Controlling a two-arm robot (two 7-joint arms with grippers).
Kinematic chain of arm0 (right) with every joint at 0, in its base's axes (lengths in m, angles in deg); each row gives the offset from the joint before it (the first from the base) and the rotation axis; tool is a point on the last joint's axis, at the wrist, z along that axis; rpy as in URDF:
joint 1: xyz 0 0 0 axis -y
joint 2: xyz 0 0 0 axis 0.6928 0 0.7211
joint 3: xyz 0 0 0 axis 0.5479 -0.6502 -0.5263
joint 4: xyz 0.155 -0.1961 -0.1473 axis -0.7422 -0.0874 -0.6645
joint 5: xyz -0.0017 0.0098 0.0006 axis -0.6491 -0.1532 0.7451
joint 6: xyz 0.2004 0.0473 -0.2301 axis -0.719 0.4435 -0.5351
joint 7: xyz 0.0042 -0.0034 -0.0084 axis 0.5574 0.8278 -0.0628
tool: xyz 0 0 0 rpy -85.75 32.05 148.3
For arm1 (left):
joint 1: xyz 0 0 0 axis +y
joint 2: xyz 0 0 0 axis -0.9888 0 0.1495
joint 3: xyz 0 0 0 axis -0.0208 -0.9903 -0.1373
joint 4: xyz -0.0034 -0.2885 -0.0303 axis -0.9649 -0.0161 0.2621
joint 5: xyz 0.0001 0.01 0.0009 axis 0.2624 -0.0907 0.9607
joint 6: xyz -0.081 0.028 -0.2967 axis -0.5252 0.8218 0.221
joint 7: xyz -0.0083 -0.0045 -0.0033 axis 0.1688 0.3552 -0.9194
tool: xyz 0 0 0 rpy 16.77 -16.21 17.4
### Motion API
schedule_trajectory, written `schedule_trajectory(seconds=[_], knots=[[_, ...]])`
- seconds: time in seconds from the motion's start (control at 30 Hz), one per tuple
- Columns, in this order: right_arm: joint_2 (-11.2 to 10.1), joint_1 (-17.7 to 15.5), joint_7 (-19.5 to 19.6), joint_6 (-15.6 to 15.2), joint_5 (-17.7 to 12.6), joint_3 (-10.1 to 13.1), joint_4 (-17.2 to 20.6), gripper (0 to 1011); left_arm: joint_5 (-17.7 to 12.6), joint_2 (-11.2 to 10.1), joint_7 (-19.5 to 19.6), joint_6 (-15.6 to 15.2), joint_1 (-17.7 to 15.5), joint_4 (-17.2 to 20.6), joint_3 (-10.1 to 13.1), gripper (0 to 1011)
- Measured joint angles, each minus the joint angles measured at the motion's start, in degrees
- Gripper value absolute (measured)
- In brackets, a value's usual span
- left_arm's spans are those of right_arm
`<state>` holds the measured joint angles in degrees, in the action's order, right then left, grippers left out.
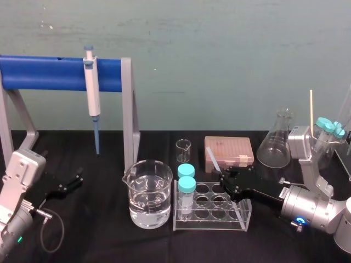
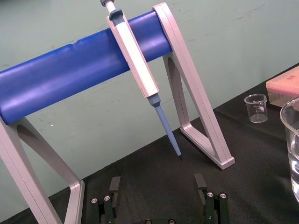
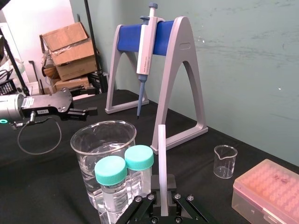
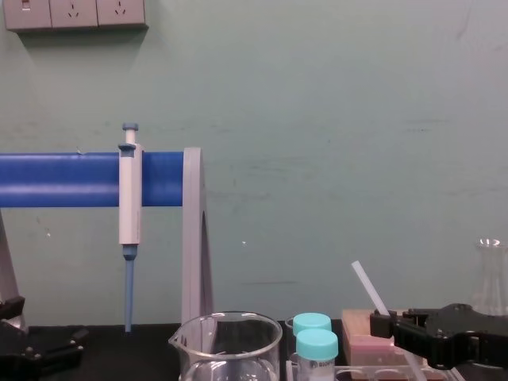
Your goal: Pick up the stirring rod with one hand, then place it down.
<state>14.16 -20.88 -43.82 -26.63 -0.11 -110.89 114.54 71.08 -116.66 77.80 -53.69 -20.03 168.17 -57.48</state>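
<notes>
Black table (image 1: 98,222) with beaker (image 1: 147,194), tube rack (image 1: 242,217)

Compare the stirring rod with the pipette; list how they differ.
The stirring rod is gripped by the right tool near the tube rack; the pipette hangs on the blue stand. The stirring rod tilts; the pipette hangs vertical, tip down. The stirring rod is plain and evenly thin; the pipette has a thicker body and a blue tip. Both are long, slim and whitish. The left tool sits open, far left.

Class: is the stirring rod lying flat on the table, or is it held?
Held: the right tool is shut on the stirring rod, which slants upward from it. The left tool idles open.
</notes>
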Motion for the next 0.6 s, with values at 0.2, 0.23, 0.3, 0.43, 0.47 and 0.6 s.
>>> schedule_trajectory(seconds=[0.2, 0.23, 0.3, 0.43, 0.47, 0.6], knots=[[-0.53, -1.53, 3.68, 2.86, 2.48, 0.79, 3.05, 72, 0.0, 0.0, 0.0, 0.0, 0.0, 0.0, 0.0, 1000], [-0.59, -1.96, 4.73, 3.65, 3.2, 1.2, 3.94, 72, 0.0, 0.0, 0.0, 0.0, 0.0, 0.0, 0.0, 1000], [-0.61, -2.48, 5.87, 4.62, 3.94, 1.71, 4.7, 72, 0.0, 0.0, 0.0, 0.0, 0.0, 0.0, 0.0, 1000], [-0.46, -3.59, 8.35, 6.81, 5.42, 3.06, 6.24, 72, 0.0, 0.0, 0.0, 0.0, 0.0, 0.0, 0.0, 1000], [-0.4, -3.79, 8.84, 7.23, 5.67, 3.34, 6.49, 72, 0.0, 0.0, 0.0, 0.0, 0.0, 0.0, 0.0, 1000], [0.13, -5.06, 11.78, 10.3, 7.38, 5.03, 7.97, 72, 0.0, 0.0, 0.0, 0.0, 0.0, 0.0, 0.0, 1000]])
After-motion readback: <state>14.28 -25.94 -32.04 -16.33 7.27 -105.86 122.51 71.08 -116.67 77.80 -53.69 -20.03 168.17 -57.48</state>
